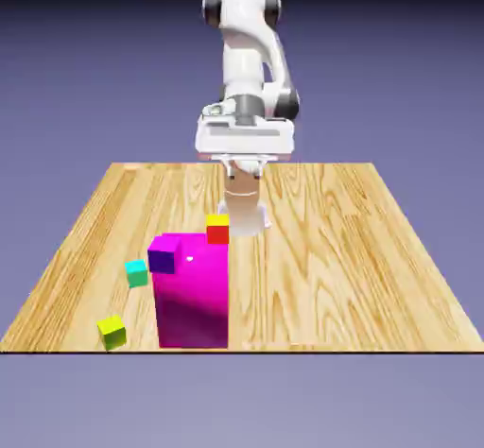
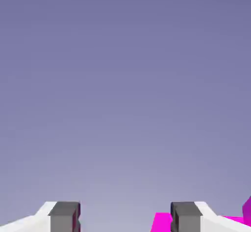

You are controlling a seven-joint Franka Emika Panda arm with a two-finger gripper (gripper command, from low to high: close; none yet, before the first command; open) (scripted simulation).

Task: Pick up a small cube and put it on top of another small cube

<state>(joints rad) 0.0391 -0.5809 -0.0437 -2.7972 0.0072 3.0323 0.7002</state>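
No writing or labels on anything. Gripper [image 2: 125, 219]: fingers [image 2: 64, 216] spread apart, nothing between them. Yellow cube [image 1: 217, 219] sits on red cube [image 1: 218, 234], both square to the table [image 1: 378, 267], behind the tall magenta block [image 1: 194, 295]. Purple cube [image 1: 163, 254] rests on the block's top corner. Teal cube [image 1: 136, 272] and lime cube [image 1: 112, 332] lie apart on the exterior view's left.

backdrop: plain blue-violet | table [image 1: 378, 248]: light wood grain | light: even

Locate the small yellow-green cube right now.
In the exterior view, the small yellow-green cube sits alone on the wooden table near its front-left corner, left of the tall magenta block and below the small teal cube.
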